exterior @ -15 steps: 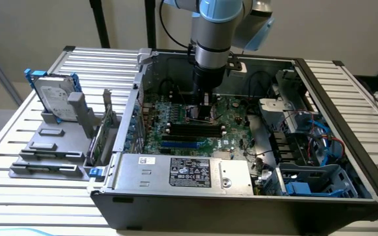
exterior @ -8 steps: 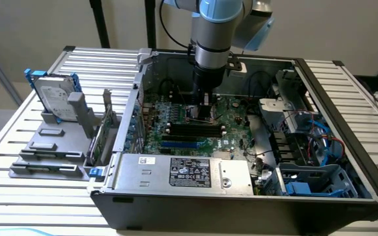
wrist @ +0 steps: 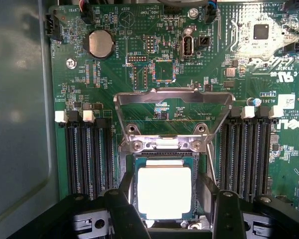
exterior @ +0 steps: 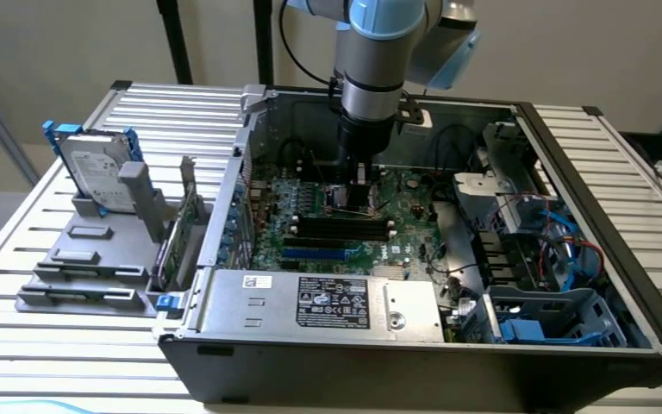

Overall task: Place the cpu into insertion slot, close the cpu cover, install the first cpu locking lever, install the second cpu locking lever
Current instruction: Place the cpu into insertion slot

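**A:** Slatted metal bench (exterior: 32, 345), open computer case (exterior: 423, 371) lying on it. Claw state?

**B:** Claw (wrist: 168, 178) spread wide, one finger on each side of the chip (wrist: 164, 191), low over it. No grip seen.

**A:** Chip location?

**B:** Seated flat in the socket (wrist: 162, 156), pale face up.

**A:** Cover?

**B:** Cover (wrist: 174, 97) hinged open, off the socket, just beyond it. Memory slots (wrist: 89, 154) flank both sides. Coin battery (wrist: 100, 43) sits farther on, on the green board (wrist: 114, 74).
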Available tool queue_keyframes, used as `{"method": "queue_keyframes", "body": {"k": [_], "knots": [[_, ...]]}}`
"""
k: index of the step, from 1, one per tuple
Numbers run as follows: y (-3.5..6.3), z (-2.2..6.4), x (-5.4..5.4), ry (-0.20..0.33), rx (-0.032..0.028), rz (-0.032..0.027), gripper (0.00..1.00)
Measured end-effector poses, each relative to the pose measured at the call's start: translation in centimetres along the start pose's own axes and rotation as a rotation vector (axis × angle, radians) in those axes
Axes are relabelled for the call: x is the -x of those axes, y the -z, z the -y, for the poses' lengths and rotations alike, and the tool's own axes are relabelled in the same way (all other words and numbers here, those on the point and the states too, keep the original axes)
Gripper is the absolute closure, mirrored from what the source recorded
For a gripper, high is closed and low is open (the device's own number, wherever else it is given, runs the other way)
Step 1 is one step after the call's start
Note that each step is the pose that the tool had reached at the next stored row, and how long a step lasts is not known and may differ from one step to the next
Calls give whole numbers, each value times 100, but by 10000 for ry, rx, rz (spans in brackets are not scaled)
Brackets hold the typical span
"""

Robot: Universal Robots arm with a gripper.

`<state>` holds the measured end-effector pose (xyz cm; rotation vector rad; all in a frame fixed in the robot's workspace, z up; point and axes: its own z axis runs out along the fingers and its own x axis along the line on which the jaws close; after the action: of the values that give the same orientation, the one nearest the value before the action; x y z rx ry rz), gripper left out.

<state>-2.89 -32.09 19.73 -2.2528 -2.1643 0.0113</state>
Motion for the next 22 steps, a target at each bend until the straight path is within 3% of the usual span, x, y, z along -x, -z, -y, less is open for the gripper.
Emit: {"method": "queue_keyframes", "body": {"k": [5, 14, 22], "knots": [[0, -3, -1, -2, 2, 36, 38], [0, -17, -1, 48, 2, 46, 38], [0, -17, -1, 456, 0, 53, 38]]}}
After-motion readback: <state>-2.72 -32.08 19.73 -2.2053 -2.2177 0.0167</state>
